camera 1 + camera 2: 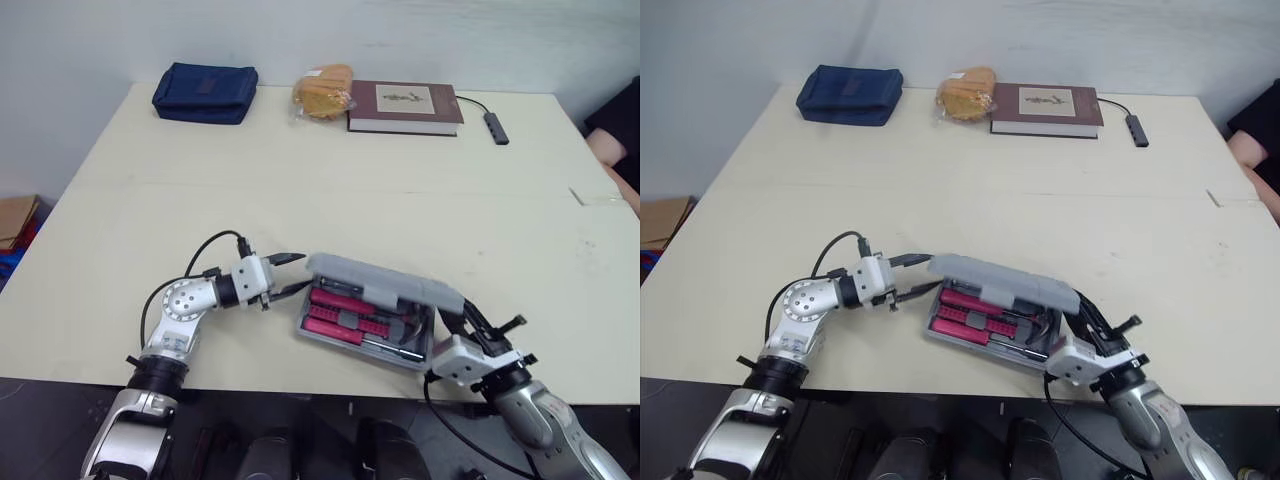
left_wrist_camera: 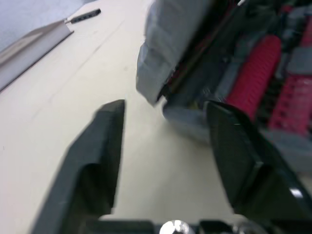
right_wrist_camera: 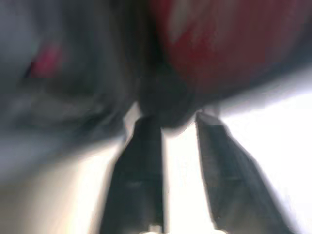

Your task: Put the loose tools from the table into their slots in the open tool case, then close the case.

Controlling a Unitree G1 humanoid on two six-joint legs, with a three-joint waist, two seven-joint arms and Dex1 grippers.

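Now, L arm bent, jaws apart by case, R arm opposite

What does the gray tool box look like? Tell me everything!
The tool case looks like gray plastic and lies near the front edge of the table. Its lid hangs half shut over red-handled tools in the base. The open left gripper sits at its left end, the right gripper at its right end.
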